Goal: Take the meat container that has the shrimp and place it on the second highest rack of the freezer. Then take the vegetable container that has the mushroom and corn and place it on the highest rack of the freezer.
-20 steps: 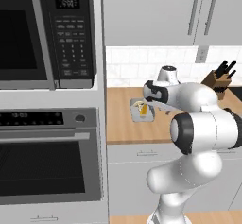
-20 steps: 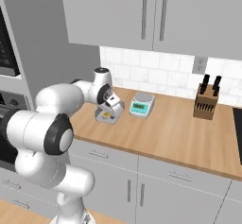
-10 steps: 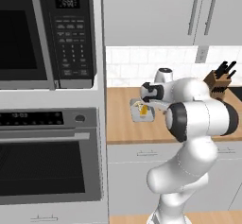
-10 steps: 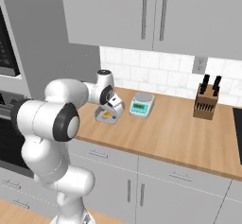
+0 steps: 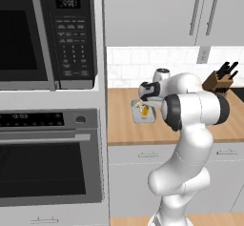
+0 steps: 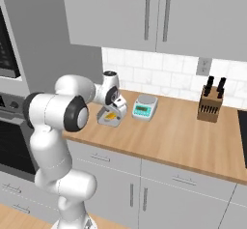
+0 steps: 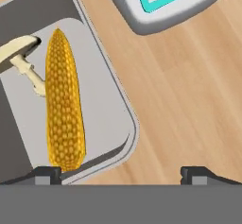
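You are working over the wooden counter (image 6: 183, 136), with the gripper (image 7: 121, 173) poised directly above the vegetable container (image 7: 101, 100). Its two tips are standing wide apart and clamping nothing: in the hand view one tip is sitting at 7 o'clock over the container's near corner, the other at 5 o'clock over bare wood. That spread looks chosen so the tips can straddle the container's side wall, one inside and one outside.

The vegetable container (image 6: 109, 119) is resting flat on the counter, near its left end, just beside the kitchen scale (image 6: 144, 107). In the hand view the scale (image 7: 165, 1) is lying at 1 o'clock, close to the tray but apart from it.

Inside the container you are seeing two items: an ear of corn (image 7: 64, 102) lying lengthwise along the wall, and a mushroom (image 7: 21, 60) at 10 o'clock, its stem touching the cob. Both are loose, so a tilted lift could roll them.

A knife block (image 6: 211, 106) is standing well apart to the right. No shrimp container or freezer is appearing in these views.
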You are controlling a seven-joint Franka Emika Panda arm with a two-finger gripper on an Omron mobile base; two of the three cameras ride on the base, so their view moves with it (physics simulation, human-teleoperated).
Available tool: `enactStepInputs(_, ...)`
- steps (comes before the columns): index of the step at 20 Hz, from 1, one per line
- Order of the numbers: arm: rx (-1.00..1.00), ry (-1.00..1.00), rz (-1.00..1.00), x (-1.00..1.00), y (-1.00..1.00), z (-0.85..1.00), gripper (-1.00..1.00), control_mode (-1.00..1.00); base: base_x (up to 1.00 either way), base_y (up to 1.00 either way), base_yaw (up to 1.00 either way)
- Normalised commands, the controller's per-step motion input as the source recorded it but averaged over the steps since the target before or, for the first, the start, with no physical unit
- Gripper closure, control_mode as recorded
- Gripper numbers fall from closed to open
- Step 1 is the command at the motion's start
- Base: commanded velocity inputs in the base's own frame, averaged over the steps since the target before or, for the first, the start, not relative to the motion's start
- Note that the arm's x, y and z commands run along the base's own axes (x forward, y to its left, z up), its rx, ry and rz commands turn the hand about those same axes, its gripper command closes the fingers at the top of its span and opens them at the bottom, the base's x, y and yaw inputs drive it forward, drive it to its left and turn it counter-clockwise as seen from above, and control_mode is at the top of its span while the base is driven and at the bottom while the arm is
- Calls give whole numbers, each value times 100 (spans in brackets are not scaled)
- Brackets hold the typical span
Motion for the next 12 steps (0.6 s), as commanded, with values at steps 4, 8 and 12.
enactStepInputs(4,1,0,0,0,-19,-45,-100,-100,0,0,0)
enactStepInputs(8,0,0,0,1,-9,-49,-100,-100,0,0,0)
enactStepInputs(12,0,0,0,3,-2,-32,-100,-100,0,0,0)
